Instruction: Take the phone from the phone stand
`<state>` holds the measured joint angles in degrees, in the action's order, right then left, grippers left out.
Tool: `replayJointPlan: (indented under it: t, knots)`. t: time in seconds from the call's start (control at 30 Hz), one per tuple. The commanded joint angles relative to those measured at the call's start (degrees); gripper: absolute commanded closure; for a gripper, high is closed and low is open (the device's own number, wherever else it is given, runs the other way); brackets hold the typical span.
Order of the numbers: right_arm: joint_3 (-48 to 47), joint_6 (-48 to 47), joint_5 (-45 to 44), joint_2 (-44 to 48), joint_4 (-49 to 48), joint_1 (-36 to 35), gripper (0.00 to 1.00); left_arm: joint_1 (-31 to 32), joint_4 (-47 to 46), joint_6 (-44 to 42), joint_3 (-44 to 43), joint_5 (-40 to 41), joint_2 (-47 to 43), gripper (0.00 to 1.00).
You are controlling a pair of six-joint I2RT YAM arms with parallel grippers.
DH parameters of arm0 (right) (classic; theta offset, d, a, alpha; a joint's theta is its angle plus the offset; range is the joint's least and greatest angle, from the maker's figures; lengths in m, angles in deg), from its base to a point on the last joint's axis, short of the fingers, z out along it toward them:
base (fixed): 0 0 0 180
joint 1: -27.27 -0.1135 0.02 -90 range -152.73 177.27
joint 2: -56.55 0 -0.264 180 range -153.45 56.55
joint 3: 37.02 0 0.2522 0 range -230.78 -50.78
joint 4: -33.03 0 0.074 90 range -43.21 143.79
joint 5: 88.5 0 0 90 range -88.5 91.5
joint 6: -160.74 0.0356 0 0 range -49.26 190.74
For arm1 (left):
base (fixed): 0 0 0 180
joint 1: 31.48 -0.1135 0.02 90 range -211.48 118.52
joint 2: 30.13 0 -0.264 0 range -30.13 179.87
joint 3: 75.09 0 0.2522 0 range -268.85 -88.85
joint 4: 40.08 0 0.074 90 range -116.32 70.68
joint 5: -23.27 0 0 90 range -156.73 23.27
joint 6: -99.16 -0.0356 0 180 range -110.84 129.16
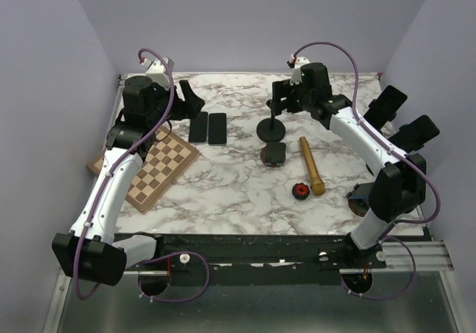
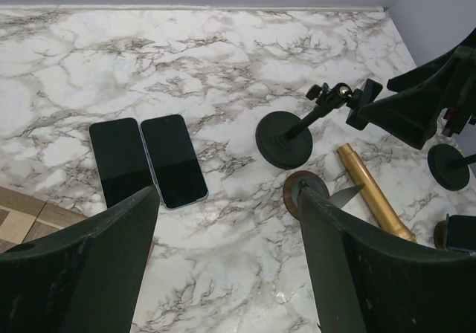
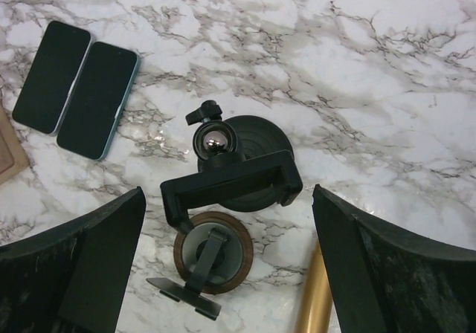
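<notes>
Flat on the white marbled desk (image 1: 238, 192), side by side: a dark phone with a pale-blue edge (image 3: 99, 99) and a plain dark phone (image 3: 50, 76), both out of the black round-based phone stand (image 3: 232, 188) and near it. Above the phones, left fingers (image 2: 111, 259) spread wide, gripping nothing. Over the stand's clamp, right fingers (image 3: 82, 259) likewise parted and empty.

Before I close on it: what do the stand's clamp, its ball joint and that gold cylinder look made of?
Clamp: matte black, probably plastic, since it shows no glare. Ball joint: looks like polished metal, with bright mirror-like highlights. Gold cylinder: satin gold finish, either metal or coated plastic; the look leaves it open.
</notes>
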<state>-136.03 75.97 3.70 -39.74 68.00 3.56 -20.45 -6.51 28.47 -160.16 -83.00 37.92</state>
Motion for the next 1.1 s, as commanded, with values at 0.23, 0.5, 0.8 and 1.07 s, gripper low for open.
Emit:
replayJointPlan:
  t: [0.23,0.5,0.8,1.07]
  knots:
    - [-1.9,-4.4,9.7,-4.1,-2.3,4.1,0.0,0.7,0.6,-1.1,0.0,0.7,0.4,0.16]
    - [-3.1,-4.0,12.1,-7.1,-2.1,4.1,0.05,0.7,0.7,-1.3,-0.1,0.8,0.6,0.16]
    - [-5.3,4.4,-6.6,-6.8,-3.0,4.1,0.73,0.7,0.7,-0.9,-0.3,0.1,0.5,0.16]
    - [-12.2,14.3,-31.9,-9.7,-4.2,6.2,0.68,0.7,0.8,-0.9,-0.4,-0.2,0.3,0.16]
